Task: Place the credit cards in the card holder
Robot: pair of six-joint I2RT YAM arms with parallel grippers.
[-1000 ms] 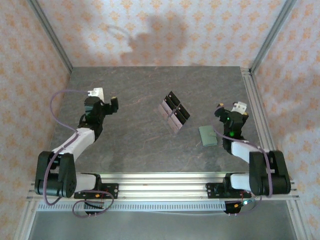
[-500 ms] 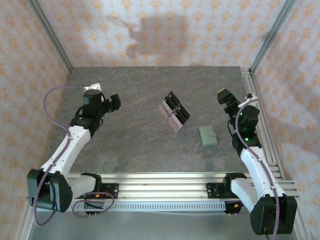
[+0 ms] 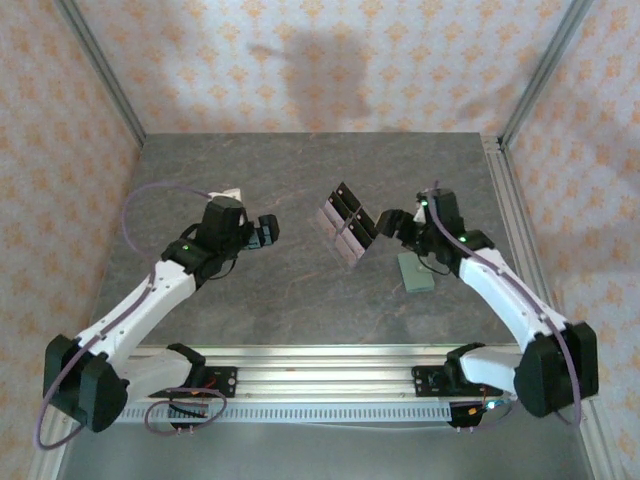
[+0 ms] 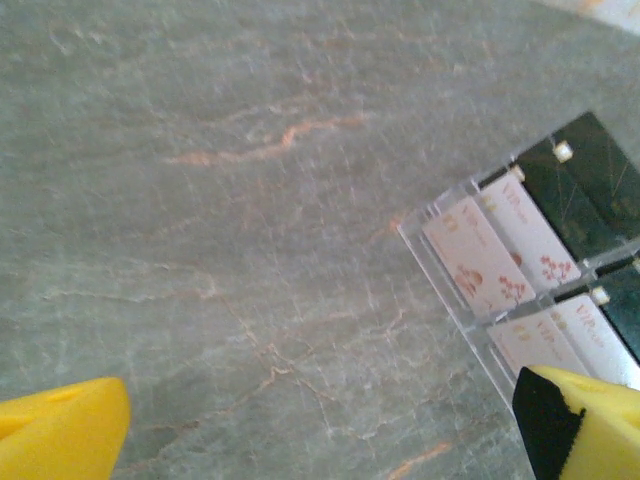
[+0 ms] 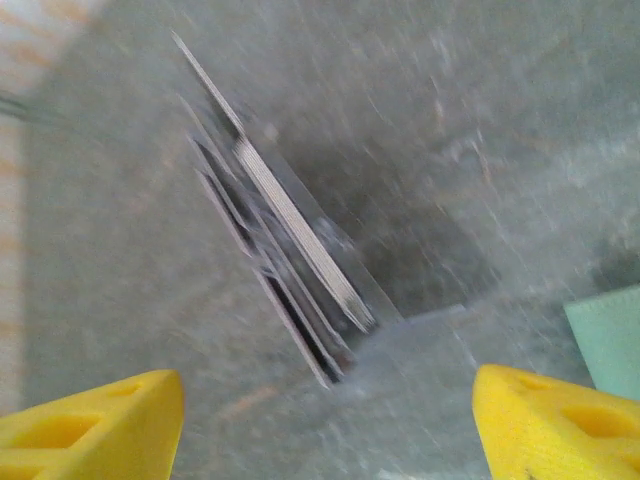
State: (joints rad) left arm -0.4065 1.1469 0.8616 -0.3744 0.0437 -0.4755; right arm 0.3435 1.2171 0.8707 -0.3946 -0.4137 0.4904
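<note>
Top external: both hands flank the cards, gripping nothing.
I see the cards (image 3: 349,222) standing in a clear rack (image 3: 345,250) mid-tabletop (image 3: 250,300), with the card holder (image 3: 416,276) flat just right of it, by my right arm. The left hand (image 3: 266,232) has its fingers wide apart, and the right hand (image 3: 388,221), close to the rack, is apart too.

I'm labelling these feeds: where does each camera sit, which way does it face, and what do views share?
Top external: fixed high behind the arm bases, looking down over the table; both arms show, with left gripper and right gripper.
Left wrist: on the left arm, looking down at table and credit cards; yellow fingertips at the bottom corners.
Right wrist: on the right arm, low, facing the credit cards edge-on; yellow fingertips again.
Shared: all three see the credit cards; top and right wrist see the card holder.
</note>
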